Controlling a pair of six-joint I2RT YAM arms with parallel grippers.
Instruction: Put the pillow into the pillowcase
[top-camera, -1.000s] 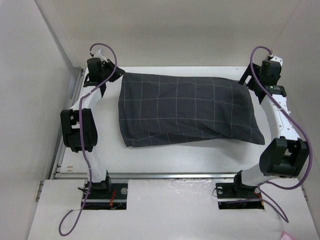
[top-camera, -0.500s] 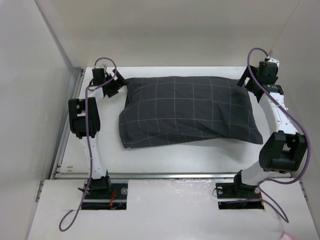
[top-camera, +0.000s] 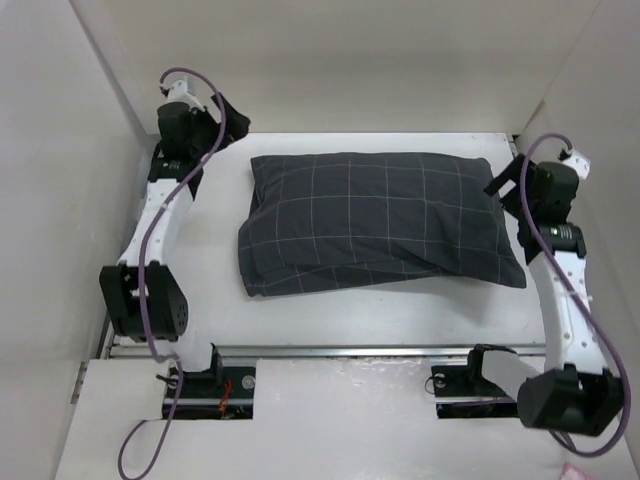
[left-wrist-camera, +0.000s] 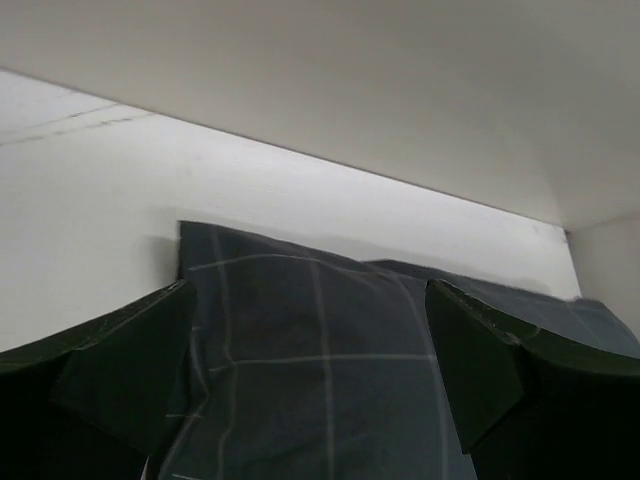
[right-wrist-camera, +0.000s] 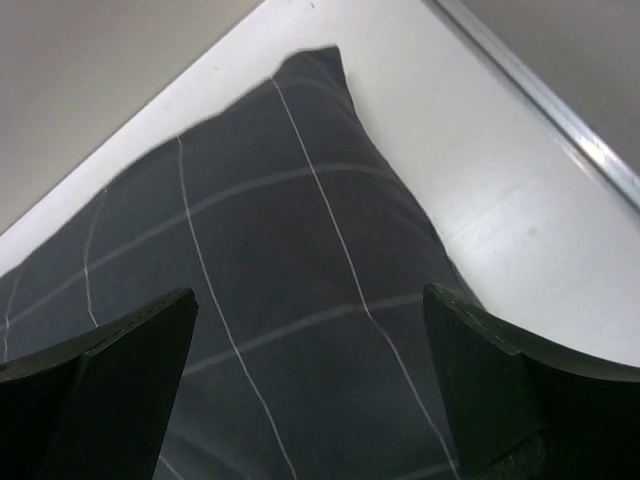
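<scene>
- Pillowcase (top-camera: 380, 222): dark grey with a thin light check, laid flat on the table in the centre of the top view, long side running left to right; it is seen plump and filled out, with a looser fold of cloth along its lower left edge
- Pillow: hidden in all views; none of its white is shown at any edge of the pillowcase
- Left gripper (top-camera: 225, 115): found at the upper left of the top view, beyond the pillowcase's upper left corner and apart from it; in the left wrist view both fingers (left-wrist-camera: 120, 370) are spread wide, nothing is held between them, and the checked cloth is seen further off in the gap
- Right gripper (top-camera: 502, 182): placed just beside the pillowcase's upper right corner, at the right of the top view; in the right wrist view the fingers (right-wrist-camera: 110, 370) are spread wide and nothing is gripped, with a corner of the cloth seen beyond them; contact with the cloth cannot be told
- Table (top-camera: 400, 305): white, with bare surface shown around the pillowcase on all sides
- Rail (top-camera: 350, 350): a metal strip along the table's lower edge in the top view
- Cables (top-camera: 150, 250): purple, looped along both arms
</scene>
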